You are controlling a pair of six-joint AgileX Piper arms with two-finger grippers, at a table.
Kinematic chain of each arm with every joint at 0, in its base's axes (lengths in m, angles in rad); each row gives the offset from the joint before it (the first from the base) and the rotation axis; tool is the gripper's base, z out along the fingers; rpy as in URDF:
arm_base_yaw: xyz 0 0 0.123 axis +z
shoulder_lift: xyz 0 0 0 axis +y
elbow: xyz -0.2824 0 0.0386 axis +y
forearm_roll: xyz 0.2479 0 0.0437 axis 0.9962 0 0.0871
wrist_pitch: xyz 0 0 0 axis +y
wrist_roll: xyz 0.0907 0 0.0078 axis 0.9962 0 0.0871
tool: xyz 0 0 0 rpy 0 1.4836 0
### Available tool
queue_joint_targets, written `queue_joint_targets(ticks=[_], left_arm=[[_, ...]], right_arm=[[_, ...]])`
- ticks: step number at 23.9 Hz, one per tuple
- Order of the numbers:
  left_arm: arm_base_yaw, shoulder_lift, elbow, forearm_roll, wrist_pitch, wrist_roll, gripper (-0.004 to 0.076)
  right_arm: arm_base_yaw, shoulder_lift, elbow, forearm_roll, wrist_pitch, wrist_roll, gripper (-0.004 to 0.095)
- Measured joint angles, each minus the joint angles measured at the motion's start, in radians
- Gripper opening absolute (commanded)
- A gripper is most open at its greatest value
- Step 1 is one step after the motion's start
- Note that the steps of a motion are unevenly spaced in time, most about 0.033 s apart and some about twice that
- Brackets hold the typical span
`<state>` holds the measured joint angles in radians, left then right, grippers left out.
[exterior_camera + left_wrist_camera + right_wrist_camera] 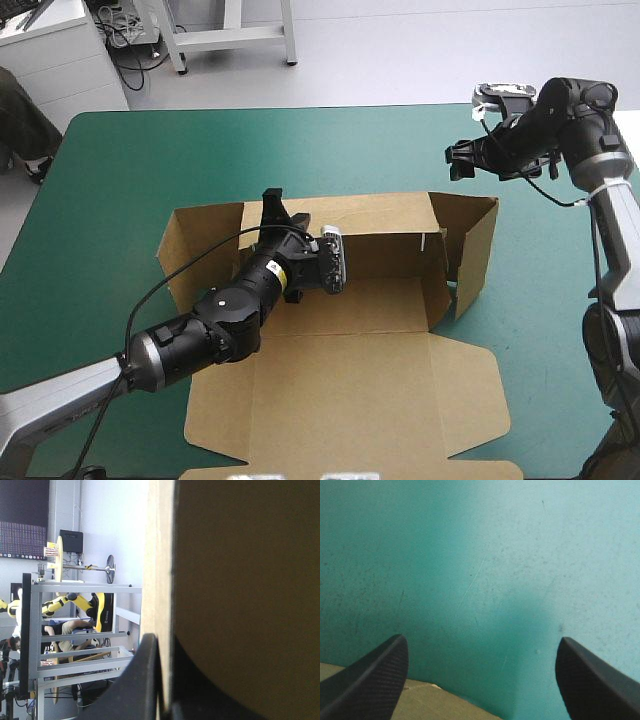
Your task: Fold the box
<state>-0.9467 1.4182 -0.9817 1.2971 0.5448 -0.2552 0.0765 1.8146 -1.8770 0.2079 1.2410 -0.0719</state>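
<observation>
The brown cut-board box (350, 370), mid-table on the teal-green cover (120, 200), should fold best if the black-fingered left gripper (272, 205), pinching its raised far wall (380, 215), holds that upright while the spread-open right gripper (462, 160) tucks the right wall (478, 250).

No lettering can be read (the yellow sticker (273, 270) is too small).

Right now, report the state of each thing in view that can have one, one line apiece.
box: partly folded; far wall and right wall raised, near panel flat on the table.
left end effector: shut on the box, clamping the top edge of its far wall.
right end effector: open and empty, held over the teal-green cover past the box's right far corner.
</observation>
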Motion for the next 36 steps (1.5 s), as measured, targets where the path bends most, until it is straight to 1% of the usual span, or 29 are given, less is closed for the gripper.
queue_joint_targets(ticks=[9,16,19,21,22,23,24,26,31,33,36], left_arm=[[-0.002,0.001,0.000,0.002,0.009,-0.008,-0.0032],[-0.003,0.002,0.000,0.003,0.013,-0.011,-0.0032],[-0.003,0.002,0.000,0.003,0.016,-0.011,-0.0032],[-0.003,0.002,0.000,0.003,0.016,-0.011,-0.0032],[-0.003,0.002,0.000,0.003,0.017,-0.011,-0.0032],[-0.003,0.002,0.000,0.003,0.017,-0.011,-0.0032],[-0.003,0.002,0.000,0.003,0.017,-0.011,-0.0032],[-0.003,0.002,0.000,0.003,0.017,-0.011,-0.0032],[-0.003,0.002,0.000,0.003,0.017,-0.015,-0.0032],[-0.003,0.002,0.000,0.003,0.018,-0.015,-0.0032],[-0.003,0.002,0.000,0.003,0.018,-0.015,-0.0032]], right_arm=[[0.000,-0.095,0.171,0.011,-0.002,-0.049,0.0734],[0.000,-0.216,0.318,0.005,-0.003,-0.108,0.0734],[0.000,-0.275,0.401,0.017,-0.030,-0.151,0.0734],[0.000,-0.344,0.502,0.043,-0.098,-0.210,0.0734],[0.000,-0.387,0.568,0.062,-0.152,-0.249,0.0734],[0.000,-0.406,0.594,0.074,-0.174,-0.269,0.0734],[0.000,-0.451,0.656,0.101,-0.226,-0.322,0.0734],[0.000,-0.505,0.729,0.143,-0.281,-0.391,0.0734],[0.000,-0.542,0.834,0.240,-0.317,-0.528,0.0734],[0.000,-0.542,0.862,0.281,-0.318,-0.569,0.0734],[0.000,-0.542,0.876,0.305,-0.303,-0.607,0.0734]])
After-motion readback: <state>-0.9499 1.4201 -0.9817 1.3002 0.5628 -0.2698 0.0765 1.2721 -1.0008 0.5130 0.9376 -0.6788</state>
